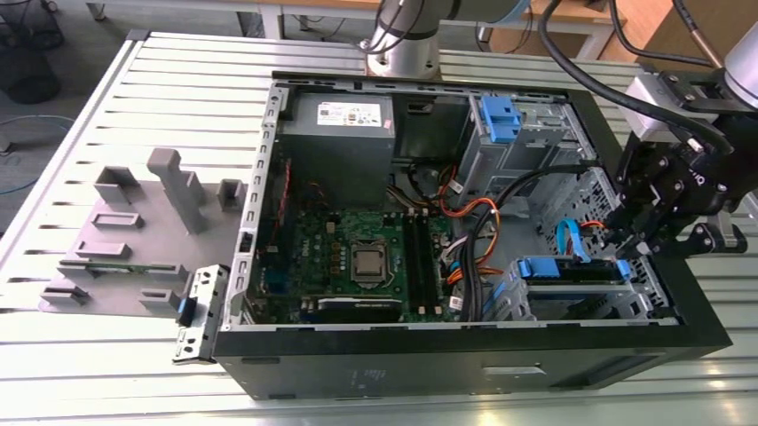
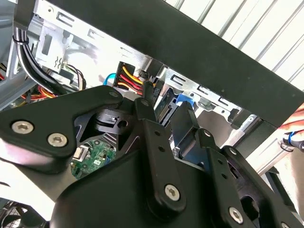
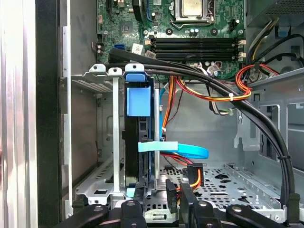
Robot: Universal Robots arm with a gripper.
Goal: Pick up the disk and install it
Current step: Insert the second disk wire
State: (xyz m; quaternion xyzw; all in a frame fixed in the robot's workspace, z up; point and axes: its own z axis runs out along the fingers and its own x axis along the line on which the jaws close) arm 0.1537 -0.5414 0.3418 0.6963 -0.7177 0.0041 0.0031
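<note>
The disk (image 1: 566, 271) sits on edge in the lower drive cage (image 1: 592, 297) of the open computer case, at the exterior view's right. Its blue side rail (image 3: 138, 97) shows in the first wrist view, between the cage's metal uprights. My gripper (image 1: 626, 251) reaches down into the case at the disk's outer end. The black fingers (image 2: 146, 107) stand on either side of the disk's connector end (image 2: 166, 110), part open. In the first wrist view the fingers (image 3: 186, 197) bracket the disk's (image 3: 132, 156) near end.
A blue flat cable (image 3: 185, 151) and a red-yellow power plug (image 3: 194, 173) lie beside the cage. Thick black cables (image 1: 474, 240) cross the case over the motherboard (image 1: 355, 248). A grey power supply (image 1: 341, 115) and an upper bay (image 1: 509, 124) sit behind. A grey fixture (image 1: 142, 222) stands at the exterior view's left.
</note>
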